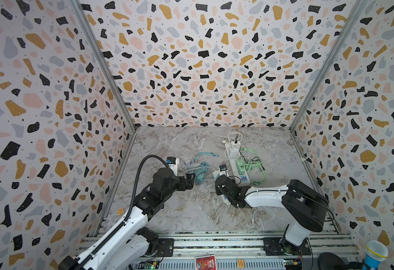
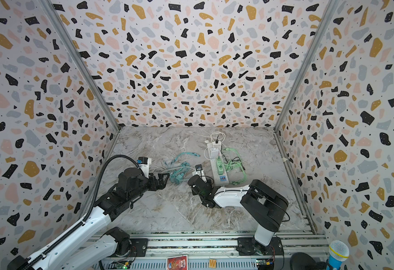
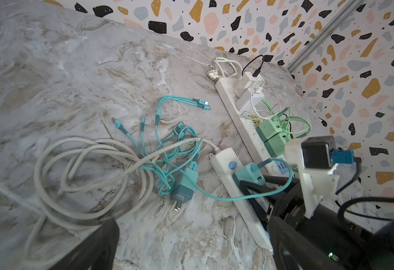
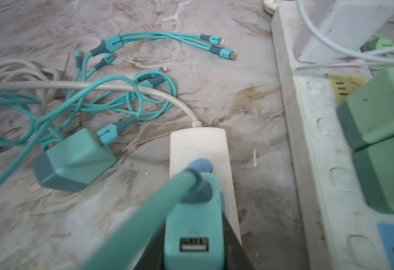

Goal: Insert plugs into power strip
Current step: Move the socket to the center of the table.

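Right wrist view: showing right gripper [image 4: 191, 245] clamping fingers on held teal plug [image 4: 192, 222] over short power strip [image 4: 200, 145], just beside blue button [image 4: 200, 164].
Left gripper [image 1: 190, 180]: hovering, fingers apart, near loose teal plug [image 1: 200, 179] lying on desk [image 1: 191, 210].
Long power strip [image 3: 240, 119]: carrying two white plugs [image 3: 245, 85] and two mint green plugs [image 3: 270, 131].
Teal cables [image 3: 157, 116]: lying tangled with grey cord [image 3: 74, 152].
Seating of held plug: not discernible.

only a "w" reads, on an orange tile [image 1: 240, 263].
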Controlling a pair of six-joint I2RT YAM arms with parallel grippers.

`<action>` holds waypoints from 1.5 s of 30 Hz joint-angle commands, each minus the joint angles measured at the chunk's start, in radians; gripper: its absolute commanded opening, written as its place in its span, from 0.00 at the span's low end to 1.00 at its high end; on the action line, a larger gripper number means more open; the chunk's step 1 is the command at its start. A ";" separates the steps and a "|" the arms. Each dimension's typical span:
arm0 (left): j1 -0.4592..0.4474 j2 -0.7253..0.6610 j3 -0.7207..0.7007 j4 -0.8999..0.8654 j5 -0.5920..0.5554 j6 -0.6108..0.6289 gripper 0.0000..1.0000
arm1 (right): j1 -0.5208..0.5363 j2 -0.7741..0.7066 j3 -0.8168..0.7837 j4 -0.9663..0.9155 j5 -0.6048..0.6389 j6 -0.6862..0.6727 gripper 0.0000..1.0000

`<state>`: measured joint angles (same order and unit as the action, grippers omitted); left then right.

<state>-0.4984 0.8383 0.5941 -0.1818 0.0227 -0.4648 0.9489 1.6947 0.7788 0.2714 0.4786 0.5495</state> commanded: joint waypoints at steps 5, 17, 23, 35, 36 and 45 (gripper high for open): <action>-0.040 0.018 -0.009 -0.034 0.042 0.039 0.96 | -0.078 0.009 0.058 -0.126 -0.117 -0.066 0.07; -0.215 0.281 0.048 0.080 -0.059 0.090 0.95 | -0.170 0.002 0.087 -0.117 -0.246 -0.106 0.11; -0.216 0.367 0.081 0.138 -0.081 0.162 0.93 | -0.170 -0.055 0.086 -0.142 -0.313 -0.091 0.24; -0.218 0.538 0.152 0.164 -0.067 0.267 0.80 | -0.176 -0.080 0.094 -0.170 -0.370 -0.092 0.44; -0.218 0.546 0.154 0.167 -0.067 0.272 0.80 | -0.177 -0.077 0.091 -0.167 -0.372 -0.092 0.46; -0.218 0.666 0.210 0.207 -0.087 0.296 0.75 | -0.190 -0.154 0.015 -0.194 -0.382 -0.074 0.48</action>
<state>-0.7101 1.4895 0.7696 -0.0265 -0.0425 -0.1925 0.7658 1.6054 0.8204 0.1143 0.1040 0.4610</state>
